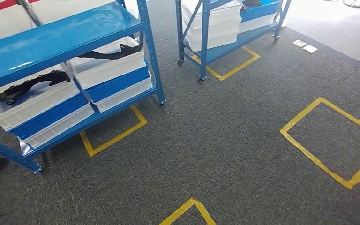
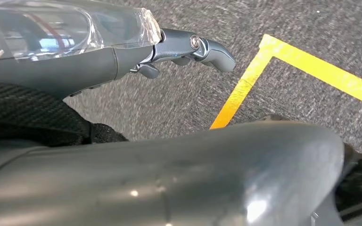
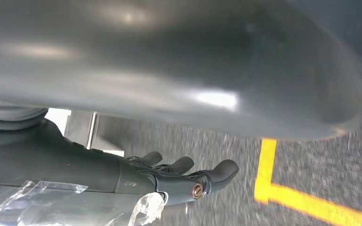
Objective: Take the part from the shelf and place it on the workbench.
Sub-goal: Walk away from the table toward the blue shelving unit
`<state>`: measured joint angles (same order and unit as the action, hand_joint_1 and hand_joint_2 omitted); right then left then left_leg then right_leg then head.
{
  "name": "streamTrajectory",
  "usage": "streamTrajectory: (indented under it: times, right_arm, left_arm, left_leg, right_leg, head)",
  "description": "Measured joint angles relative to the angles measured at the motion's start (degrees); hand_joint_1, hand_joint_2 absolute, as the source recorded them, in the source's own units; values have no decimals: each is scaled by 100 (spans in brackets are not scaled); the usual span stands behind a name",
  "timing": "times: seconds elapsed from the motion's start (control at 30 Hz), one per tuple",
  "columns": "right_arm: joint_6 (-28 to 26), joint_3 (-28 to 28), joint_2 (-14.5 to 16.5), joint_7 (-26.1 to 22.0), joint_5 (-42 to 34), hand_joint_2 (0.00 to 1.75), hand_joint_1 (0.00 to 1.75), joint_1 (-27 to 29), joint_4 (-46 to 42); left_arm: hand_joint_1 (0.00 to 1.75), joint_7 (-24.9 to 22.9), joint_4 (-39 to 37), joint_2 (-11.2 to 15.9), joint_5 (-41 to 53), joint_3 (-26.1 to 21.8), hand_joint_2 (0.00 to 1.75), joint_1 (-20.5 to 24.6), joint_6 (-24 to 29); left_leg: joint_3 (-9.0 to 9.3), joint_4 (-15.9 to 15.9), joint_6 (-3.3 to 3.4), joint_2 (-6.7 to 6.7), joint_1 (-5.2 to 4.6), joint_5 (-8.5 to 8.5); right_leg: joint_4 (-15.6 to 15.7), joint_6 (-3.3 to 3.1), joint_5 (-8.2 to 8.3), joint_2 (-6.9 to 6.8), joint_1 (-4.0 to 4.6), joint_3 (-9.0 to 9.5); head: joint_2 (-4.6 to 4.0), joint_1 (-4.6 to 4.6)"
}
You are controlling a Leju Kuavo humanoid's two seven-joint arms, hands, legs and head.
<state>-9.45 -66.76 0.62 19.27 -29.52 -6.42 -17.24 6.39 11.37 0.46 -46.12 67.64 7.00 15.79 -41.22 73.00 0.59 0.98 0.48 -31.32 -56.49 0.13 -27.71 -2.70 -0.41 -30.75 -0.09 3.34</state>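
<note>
Overhead first: blue shelf point(image 1: 51, 40) stands on grey carpet point(image 1: 225, 140), its lower level loaded with white bins point(image 1: 33, 105) stacked with blue ones. Black part point(image 1: 28, 85) lies across the top of the near white bin; a second black part point(image 1: 115, 52) lies the same way in the next bin along. Both sit in their bins, touched by no hand. A second blue shelf point(image 1: 225, 28) with more white bins stands further back. Yellow tape squares point(image 1: 328, 140) mark the carpet.

Left hand point(image 2: 188, 49), left wrist view: dark fingers point(image 2: 217, 52) reach out straight from the palm, close alongside each other, nothing between them. Carpet lies beyond the fingertips, with a yellow tape corner point(image 2: 264, 52) just past them. Clear plastic wrap point(image 2: 75, 23) covers the back of the hand.

Right hand point(image 3: 179, 176), right wrist view: fingers point(image 3: 224, 170) extended and slightly fanned, a little gap between each, holding nothing. Carpet and a yellow tape line point(image 3: 266, 165) lie beyond the fingertips, apart from them. Clear wrap point(image 3: 37, 202) on this hand too.

Neither shelf nor part is near the fingers of either hand in the wrist views.
</note>
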Motion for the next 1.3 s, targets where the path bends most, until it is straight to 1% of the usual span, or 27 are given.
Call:
streamTrajectory:
  times: [0.03, 0.07, 0.13, 0.2, 0.23, 0.3, 0.37, 0.43, 0.47, 0.5, 0.53, 0.63, 0.67, 0.73, 0.77, 0.83, 0.87, 0.93, 0.97, 1.0, 1.03, 1.07, 1.1, 1.13, 1.2, 1.27, 1.3]
  right_arm:
    - [-29, -16, 3, -37, 4, 0, 0, -3, 29]
    - [-51, -31, 9, -66, 5, 0, 0, -9, 51]
    - [-78, -64, 35, -107, 6, 0, 0, -27, 85]
    - [-81, -96, 69, -125, 9, 0, 0, -43, 103]
    - [-81, -107, 87, -128, 11, 0, 0, -48, 110]
    - [-80, -128, 113, -130, 14, 0, 0, -59, 132]
    - [-81, -151, 126, -130, 15, 0, 0, -61, 160]
    - [-80, -168, 129, -129, 16, 0, 0, -44, 190]
    - [-78, -172, 129, -129, 16, 0, 0, -36, 205]
    - [-74, -176, 129, -129, 18, 0, 0, -33, 219]
    - [-67, -182, 128, -124, 24, 0, 0, -36, 230]
    - [-19, -207, 129, -92, 63, 0, 0, -48, 247]
    - [-9, -212, 130, -85, 71, 0, 0, -48, 250]
    - [-8, -214, 130, -82, 71, 0, 0, -47, 251]
    - [7, -224, 136, -74, 75, 0, 0, -47, 253]
    - [54, -252, 160, -42, 98, 0, 0, -51, 268]
    - [74, -268, 174, -29, 110, 0, 0, -57, 279]
    - [66, -285, 190, -40, 120, 0, 0, -66, 293]
    - [54, -292, 189, -54, 123, 0, 0, -61, 298]
    - [40, -299, 189, -69, 126, 0, 0, -54, 305]
    - [31, -306, 189, -83, 130, 0, 0, -47, 315]
    - [24, -311, 189, -95, 133, 0, 0, -42, 325]
    - [19, -316, 189, -107, 137, 0, 0, -41, 334]
    - [17, -320, 190, -119, 141, 0, 0, -44, 338]
    - [16, -332, 196, -138, 149, 0, 0, -56, 338]
    - [16, -348, 204, -149, 152, 0, 0, -64, 339]
    - [16, -353, 210, -152, 153, 0, 0, -67, 340]
  left_arm:
    - [0, -3, 0, -1, 7, 4, 0, 3, -3]
    - [0, -11, 0, -1, 14, 11, 0, 2, -8]
    - [0, -49, 0, -1, 32, 38, 0, -12, -22]
    - [0, -86, 0, -9, 42, 71, 0, -33, -32]
    - [0, -99, 0, -12, 43, 85, 0, -44, -34]
    - [0, -109, 0, -17, 37, 98, 0, -52, -33]
    - [0, -125, 0, -22, 31, 106, 0, -45, -33]
    - [0, -139, 0, -30, 31, 113, 0, -22, -34]
    - [0, -145, 0, -33, 29, 115, 0, -15, -34]
    - [0, -150, 0, -37, 26, 116, 0, -13, -34]
    - [0, -156, 0, -38, 21, 116, 0, -14, -33]
    - [0, -166, 0, -38, 4, 117, 0, -14, -29]
    - [0, -167, 0, -38, 2, 117, 0, -12, -28]
    - [0, -167, 0, -38, 2, 117, 0, -12, -27]
    - [0, -165, 0, -37, 2, 117, 0, -8, -23]
    - [0, -157, 0, -35, 21, 120, 0, 8, -11]
    - [0, -154, 0, -33, 43, 123, 0, 19, -10]
    - [0, -147, 0, -29, 86, 134, 0, 35, -17]
    - [0, -145, 0, -31, 91, 138, 0, 45, -22]
    - [0, -143, 0, -33, 92, 142, 0, 55, -24]
    - [0, -141, 0, -34, 90, 144, 0, 61, -25]
    - [0, -142, 0, -36, 87, 146, 0, 63, -25]
    - [0, -142, 0, -35, 80, 149, 0, 62, -25]
    - [0, -143, 0, -34, 70, 151, 0, 58, -26]
    - [0, -146, 0, -36, 52, 159, 0, 32, -31]
    - [0, -149, 0, -37, 31, 169, 0, 3, -37]
    - [0, -147, 0, -36, 14, 172, 0, -9, -38]
  left_leg:
    - [29, -55, 23, -15, -9, 76]
    - [179, -339, 62, -56, -30, 238]
    - [644, -1204, 189, -382, -128, 574]
    - [898, -1710, 285, -661, -224, 682]
    - [909, -1762, 302, -669, -249, 660]
    - [939, -1837, 305, -484, -230, 705]
    - [1011, -1933, 313, -301, -162, 779]
    - [1035, -1962, 326, -119, -114, 815]
    - [1034, -1960, 329, -28, -103, 817]
    - [1037, -1957, 326, 65, -90, 816]
    - [1042, -1951, 317, 157, -74, 813]
    - [1058, -1901, 252, 394, -12, 784]
    - [1059, -1887, 237, 431, -1, 776]
    - [1058, -1880, 230, 445, 4, 772]
    - [1041, -1851, 206, 473, -1, 757]
    - [972, -1788, 120, 581, 12, 729]
    - [907, -1691, 68, 545, 13, 677]
    - [654, -1216, 1, 285, 27, 436]
    - [454, -819, -18, 122, 20, 254]
    - [243, -413, -31, 43, 23, 96]
    - [89, -124, -34, 9, 25, 15]
    - [36, -35, -28, -10, 25, 36]
    - [104, -180, -11, -30, 20, 157]
    - [287, -541, 21, -85, 8, 353]
    - [708, -1363, 109, -420, -66, 662]
    - [863, -1714, 165, -625, -145, 729]
    - [853, -1725, 173, -563, -164, 724]
  right_leg:
    - [0, -10, -14, -82, 14, 12]
    - [1, -16, -28, -154, 26, 34]
    - [7, -12, -64, -273, 42, 93]
    - [13, 14, -96, -380, 49, 133]
    - [21, 33, -108, -445, 48, 148]
    - [19, 87, -145, -517, 47, 196]
    - [-260, 145, -327, -221, 42, 119]
    - [-985, 188, -677, 150, 23, -225]
    - [-1359, 208, -816, 214, 13, -421]
    - [-1586, 231, -855, 235, 0, -557]
    - [-1595, 255, -774, 242, -14, -594]
    - [-745, 332, -190, 327, -86, -259]
    - [-543, 347, -80, 357, -101, -171]
    - [-462, 354, -39, 379, -109, -134]
    - [-353, 367, -35, 486, -125, -92]
    - [-134, 284, -10, 573, -137, -11]
    - [-36, 218, -3, 574, -141, 25]
    - [-25, 83, 7, 352, -121, 32]
    - [-25, 65, 0, 276, -110, 33]
    - [-26, 51, -10, 189, -99, 33]
    - [-26, 46, -21, 101, -90, 36]
    - [-27, 44, -34, 15, -83, 43]
    - [-26, 45, -49, -63, -77, 58]
    - [-25, 49, -66, -134, -73, 82]
    - [-22, 76, -105, -248, -58, 139]
    - [-11, 121, -136, -345, -44, 173]
    - [6, 151, -146, -406, -39, 191]
  head:
    - [0, 0]
    - [0, 0]
    - [0, 0]
    - [0, 2]
    - [0, 4]
    - [0, 9]
    - [0, 3]
    - [0, -14]
    - [0, -20]
    - [0, -24]
    - [0, -25]
    - [0, -26]
    - [0, -26]
    - [0, -26]
    - [0, -27]
    - [0, -26]
    - [0, -20]
    - [0, 3]
    - [0, 14]
    - [0, 19]
    - [0, 20]
    - [0, 21]
    - [0, 22]
    - [0, 23]
    - [0, 25]
    - [0, 31]
    - [0, 33]
